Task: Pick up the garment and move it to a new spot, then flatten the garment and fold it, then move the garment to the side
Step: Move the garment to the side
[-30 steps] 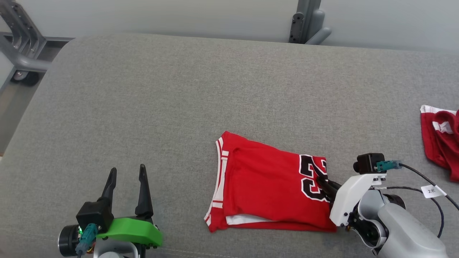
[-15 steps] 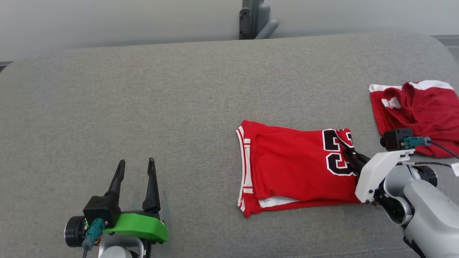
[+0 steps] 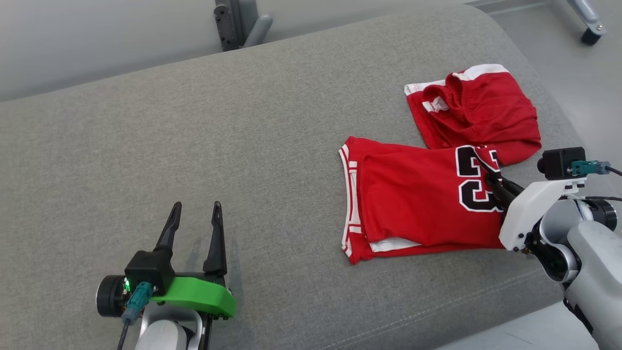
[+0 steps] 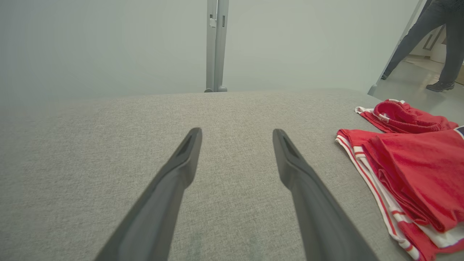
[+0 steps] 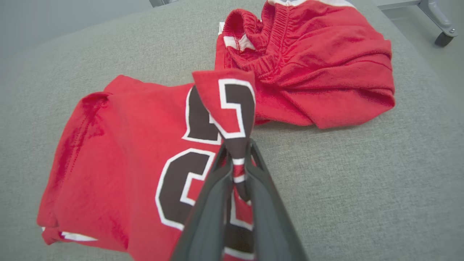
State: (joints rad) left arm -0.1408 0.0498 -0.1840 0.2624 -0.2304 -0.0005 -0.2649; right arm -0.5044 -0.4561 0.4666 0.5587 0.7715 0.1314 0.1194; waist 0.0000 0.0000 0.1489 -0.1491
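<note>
- Left gripper sat at 7 o'clock in the head view, fingers spread wide over bare grey surface, holding nothing. Moved and turned since a second earlier.
- Folded red jersey lay flat at 3 to 4 o'clock, well apart from that gripper, white-striped edge facing it.
- Right gripper at 4 o'clock, fingers pressed together on the jersey's numbered corner. Its wrist view showed that corner pinched and standing up above the fingers.
- Change: the whole head view swung, so the camera turned. Even so, the gap between the jersey and the red shorts at 2 o'clock had closed, from well apart to touching. Judged: the fold is done and the last step, shifting the garment aside, is under way or nearly finished. The grip has yet to be let go.
- Hard to tell: whether the jersey edge lay over the shorts or only against them, since the raised corner blocked that seam. The jersey's right edge sat behind the white wrist housing.
- Left wrist view cut the jersey off at 3 o'clock. A person's legs were visible at 1 o'clock, off the surface.
</note>
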